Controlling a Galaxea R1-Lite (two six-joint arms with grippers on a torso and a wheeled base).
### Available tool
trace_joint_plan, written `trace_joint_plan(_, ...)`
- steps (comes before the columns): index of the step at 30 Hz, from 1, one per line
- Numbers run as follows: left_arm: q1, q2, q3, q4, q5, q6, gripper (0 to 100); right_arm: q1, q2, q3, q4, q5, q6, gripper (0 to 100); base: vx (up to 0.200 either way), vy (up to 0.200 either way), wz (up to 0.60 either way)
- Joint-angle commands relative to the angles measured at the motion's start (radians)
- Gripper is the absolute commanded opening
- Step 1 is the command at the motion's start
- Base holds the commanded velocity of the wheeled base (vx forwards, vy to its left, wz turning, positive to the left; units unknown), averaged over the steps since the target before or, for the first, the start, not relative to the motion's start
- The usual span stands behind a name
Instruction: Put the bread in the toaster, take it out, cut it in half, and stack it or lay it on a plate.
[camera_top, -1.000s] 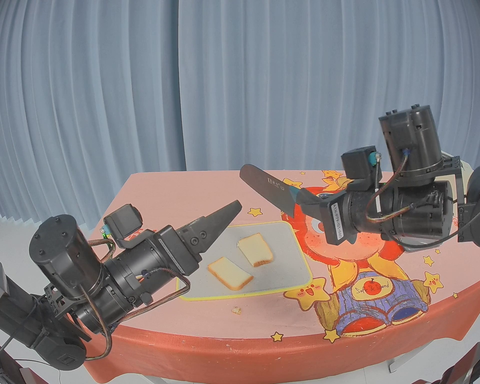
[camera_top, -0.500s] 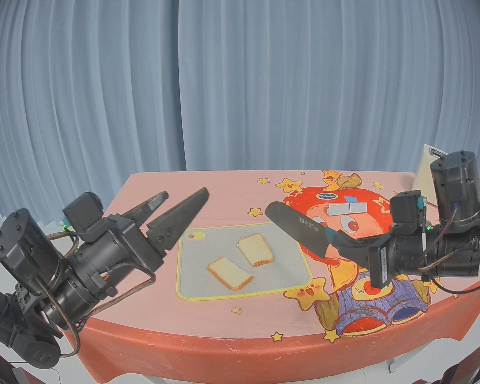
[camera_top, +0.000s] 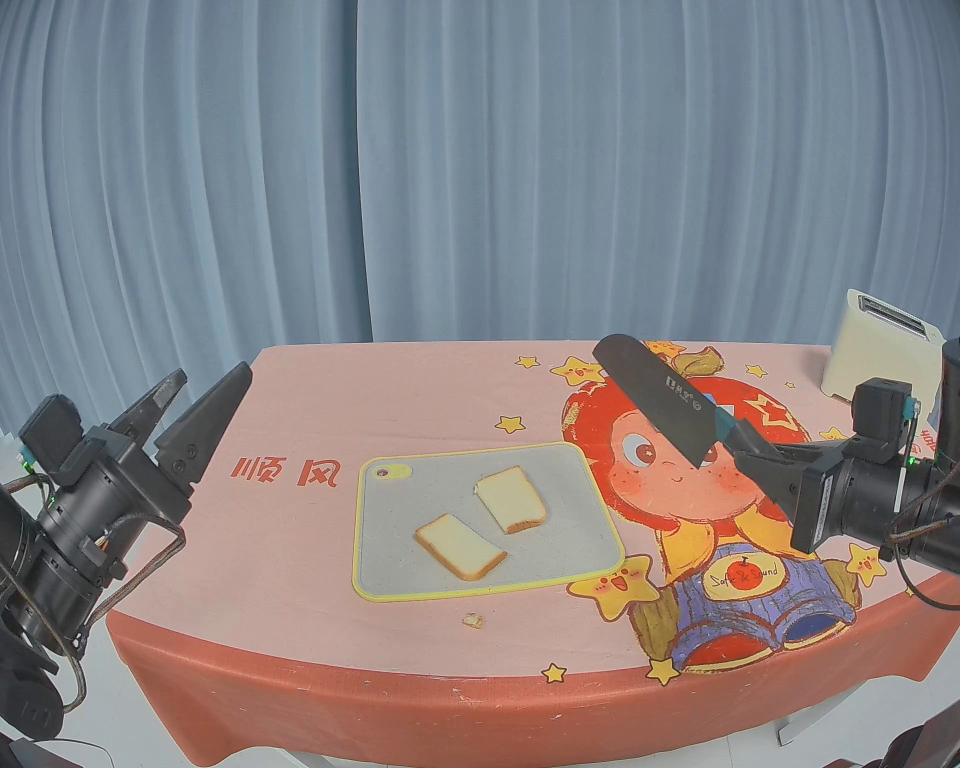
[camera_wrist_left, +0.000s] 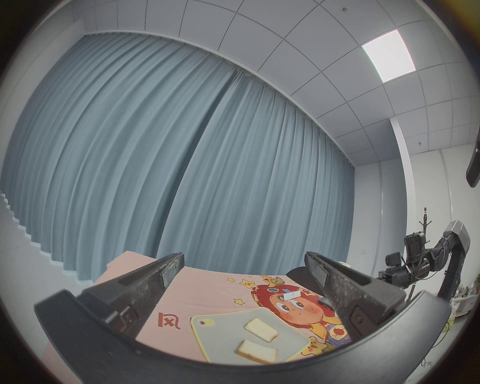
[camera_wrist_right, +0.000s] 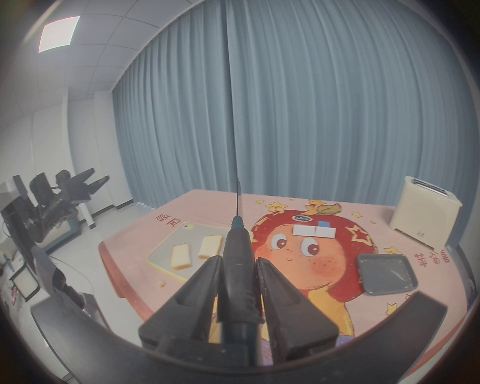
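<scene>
Gripping the knife: right gripper (camera_wrist_right: 238, 265), one of two grippers, clenched on the dark handle of the single knife (camera_top: 672, 405); blade slanting up and away from the fingers, raised clear of the table (camera_top: 400, 385).
Left gripper: left gripper (camera_top: 214, 374) released, fingers spread wide with nothing between them, raised at the table's left edge, well apart from the knife.
Bread: two pieces, far piece (camera_top: 511, 499) and near piece (camera_top: 461, 546), lying flat just beside each other, between the two grippers, lower than the knife tip and off to its left-gripper side.
Cutting board: one grey cutting board (camera_top: 560, 540) with a yellow rim, under both pieces.
Crumb: one crumb (camera_top: 472, 621) on the cloth, just off the board's near edge.
Toaster: one cream toaster (camera_top: 880, 345), upright at the table's far right corner, off to the right gripper's outer side, well apart from the bread; one lower corner cut off by the arm in the head view; inside of the slots hidden.
Tray: one dark tray (camera_wrist_right: 387, 273), flat on the cloth ahead of the right gripper, near the toaster.
Hard to make out: small white and blue strip (camera_wrist_right: 314, 231) on the cartoon's forehead, ahead of the right gripper, too small to identify; end of the knife handle buried between the fingers.
</scene>
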Motion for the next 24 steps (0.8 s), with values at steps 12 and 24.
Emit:
trace_joint_plan(12,0.195,-0.147,0.188,-0.004,0.024,0.141,100,-0.024,-0.024,0.050,-0.026,-0.047,-0.004,0,0.000,0.000,0.00)
trace_joint_plan(24,0.280,-0.342,0.218,0.035,0.027,0.176,100,-0.080,-0.024,0.044,-0.039,-0.066,-0.001,0,0.000,0.000,0.00)
